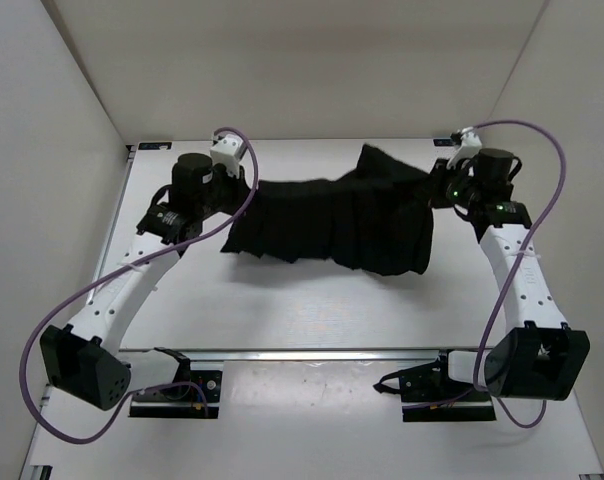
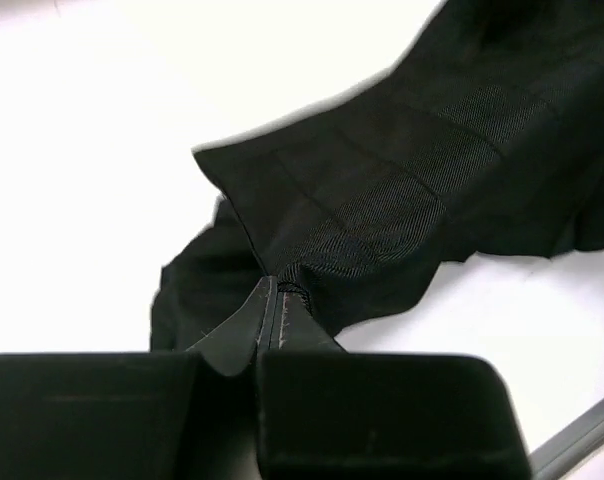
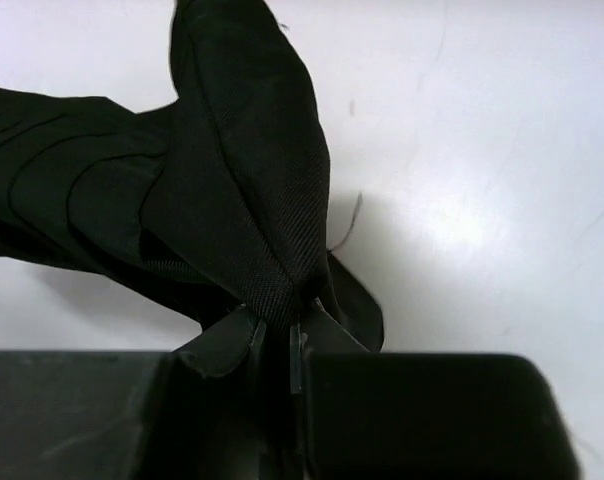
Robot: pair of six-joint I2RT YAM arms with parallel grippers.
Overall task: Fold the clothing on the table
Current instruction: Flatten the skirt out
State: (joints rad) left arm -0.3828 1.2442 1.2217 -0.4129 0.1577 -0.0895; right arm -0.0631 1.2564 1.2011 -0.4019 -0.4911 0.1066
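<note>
The left gripper (image 2: 275, 292) has its two black fingers pressed tight together, and they pinch a bunched edge of the black pleated skirt of soft cloth (image 2: 412, 190). Close up, the cloth has a fine slanted weave and long straight fold lines, and it fans out wide from the pinch. The right gripper (image 3: 277, 322) is closed the same way on the other end of the skirt, where the cloth rises from the fingers in a tall, smooth, pointed fold. A thin loose thread (image 3: 348, 218) sticks out from that fold. Seen from above, the skirt is stretched sideways between the two grippers, over the far half of the big flat white table (image 1: 312, 310). Its lower edge is wavy and throws a soft shadow on the white top. I cannot tell how much of the skirt lies on the table. One corner near the right gripper pokes toward the far edge. The two white arms reach in from the near side, and long purple cables (image 1: 42, 340) loop beside them. A shiny metal rail (image 1: 312, 353) runs across near the arm bases, and plain white walls (image 1: 302, 60) stand around the table.
</note>
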